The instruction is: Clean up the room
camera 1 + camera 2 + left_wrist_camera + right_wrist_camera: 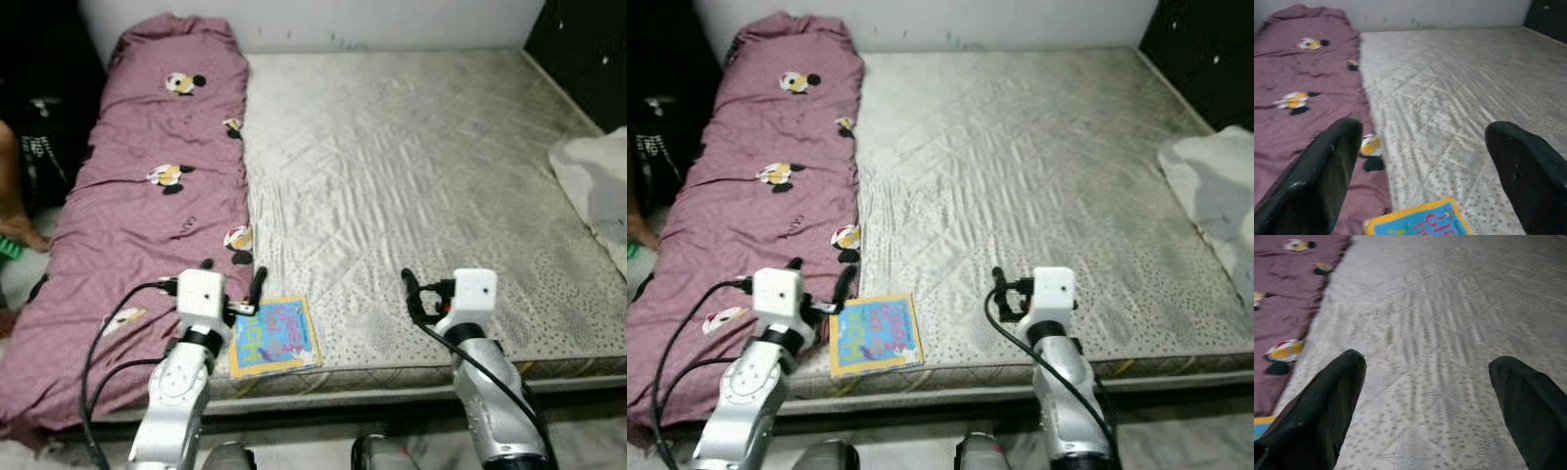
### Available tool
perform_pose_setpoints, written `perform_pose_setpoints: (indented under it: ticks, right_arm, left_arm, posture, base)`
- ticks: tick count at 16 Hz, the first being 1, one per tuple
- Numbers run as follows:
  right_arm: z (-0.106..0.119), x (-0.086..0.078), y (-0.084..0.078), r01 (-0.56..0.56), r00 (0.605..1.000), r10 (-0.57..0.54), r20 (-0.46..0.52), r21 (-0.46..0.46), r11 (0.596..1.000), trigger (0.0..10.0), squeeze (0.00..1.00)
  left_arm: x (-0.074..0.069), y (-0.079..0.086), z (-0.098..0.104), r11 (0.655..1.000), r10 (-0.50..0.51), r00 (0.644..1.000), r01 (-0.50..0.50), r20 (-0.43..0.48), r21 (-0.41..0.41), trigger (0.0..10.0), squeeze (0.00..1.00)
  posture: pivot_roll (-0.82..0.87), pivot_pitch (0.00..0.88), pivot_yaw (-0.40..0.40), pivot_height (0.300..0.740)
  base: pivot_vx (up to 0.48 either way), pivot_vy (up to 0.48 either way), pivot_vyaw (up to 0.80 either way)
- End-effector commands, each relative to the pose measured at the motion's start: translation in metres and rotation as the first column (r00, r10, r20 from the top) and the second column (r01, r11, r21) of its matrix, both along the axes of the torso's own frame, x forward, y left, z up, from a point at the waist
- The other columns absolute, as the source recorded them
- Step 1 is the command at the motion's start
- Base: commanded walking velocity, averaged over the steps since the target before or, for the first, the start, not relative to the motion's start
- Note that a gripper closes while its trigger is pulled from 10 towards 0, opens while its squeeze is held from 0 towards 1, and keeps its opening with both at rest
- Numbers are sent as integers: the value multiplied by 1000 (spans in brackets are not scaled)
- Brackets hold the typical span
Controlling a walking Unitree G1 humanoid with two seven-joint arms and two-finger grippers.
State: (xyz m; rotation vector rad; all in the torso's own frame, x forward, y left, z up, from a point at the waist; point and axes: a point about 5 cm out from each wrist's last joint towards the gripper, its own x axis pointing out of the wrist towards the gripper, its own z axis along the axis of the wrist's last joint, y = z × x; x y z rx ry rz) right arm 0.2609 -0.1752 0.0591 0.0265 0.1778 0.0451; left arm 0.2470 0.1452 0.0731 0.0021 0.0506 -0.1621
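On quilted grey mattress (411, 176), flat glossy book (274, 336), crumpled maroon blanket (157, 196)

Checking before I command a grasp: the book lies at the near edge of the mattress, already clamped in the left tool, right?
Not clamped. The book does lie at the near edge of the mattress, but the left tool is open and hovers just behind it, holding nothing. The left wrist view shows the fingers spread wide.

A bedroom in a home: a bare quilted mattress (411, 196) lies low, seemingly near the floor, beside a maroon cartoon-print bedcover (147, 215) and a children's book (274, 336).
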Motion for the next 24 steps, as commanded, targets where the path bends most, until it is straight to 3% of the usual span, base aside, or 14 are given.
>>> perform_pose_setpoints:
  ticks: [1,11,14,16,17,18,20,22,24]
  right_arm:
    - [0,1,4,-15,1000,15,2,2,1000,10000,0]
    - [0,0,3,-10,1000,10,1,0,1000,10000,0]
    - [1,1,3,-10,1000,10,9,17,1000,10000,0]
    - [2,4,3,-3,1000,3,14,20,1000,10000,0]
    - [4,5,1,3,1000,-4,18,22,1000,10000,0]
    - [4,5,-1,11,1000,-12,21,21,1000,10000,0]
    - [3,4,-2,14,1000,-14,14,19,1000,10000,0]
    - [1,3,1,1,1000,-2,6,19,1000,10000,0]
    - [2,2,1,4,1000,-4,9,20,1000,10000,0]
  left_arm:
    - [-2,3,-5,1000,16,1000,-16,-27,5,10000,0]
    - [0,4,-8,1000,15,999,-15,-41,10,10000,0]
    - [3,12,-11,994,100,994,-98,-50,44,10000,0]
    - [6,17,-7,994,112,992,-113,-54,-5,10000,0]
    - [7,21,-7,987,160,984,-159,-75,24,10000,0]
    - [5,24,-8,990,141,984,-142,-108,-2,10000,0]
    - [1,29,-8,987,160,984,-157,-76,44,10000,0]
    - [-1,26,-8,993,115,993,-115,-28,-6,10000,0]
    - [-2,27,-7,991,131,991,-131,-38,0,10000,0]
  posture:
    - [-14,98,-4,740]
    - [-16,97,-3,740]
    - [-16,97,-4,740]
    - [-13,101,-2,740]
    - [-11,109,0,740]
    - [-12,112,0,740]
    - [-11,113,-4,740]
    - [-12,112,-6,740]
    - [-13,116,-7,740]
  base:
    - [0,0,0]
    - [0,472,0]
    - [0,0,0]
    - [0,0,0]
    - [0,0,0]
    - [0,0,0]
    - [0,0,-231]
    - [0,0,-800]
    - [0,0,-800]
